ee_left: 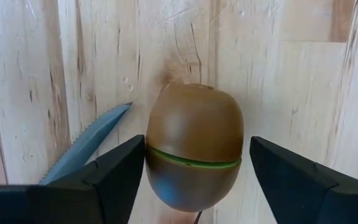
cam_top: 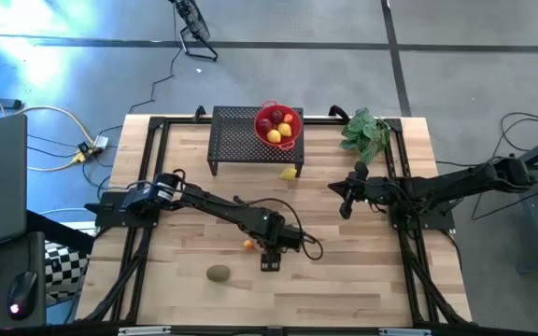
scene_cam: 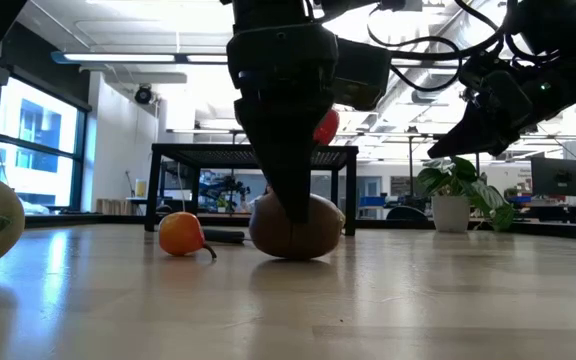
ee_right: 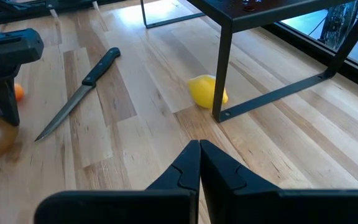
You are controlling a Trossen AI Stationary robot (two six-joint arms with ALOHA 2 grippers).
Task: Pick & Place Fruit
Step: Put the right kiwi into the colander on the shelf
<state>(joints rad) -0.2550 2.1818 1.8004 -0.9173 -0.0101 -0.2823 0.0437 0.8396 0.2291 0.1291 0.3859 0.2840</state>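
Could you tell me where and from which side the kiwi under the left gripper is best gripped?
Probably across its widest middle, coming straight down from above. The kiwi lies on the table with its round flanks free on both sides, and the left gripper already straddles it with open fingers, one on each flank. The knife tip lies close beside one finger, so that side needs care.

Both arms out over the table
Left gripper (ee_left: pixel 194 177) points straight down, fingers spread wide; right gripper (ee_right: pixel 199 163) hangs raised, fingers pressed together.
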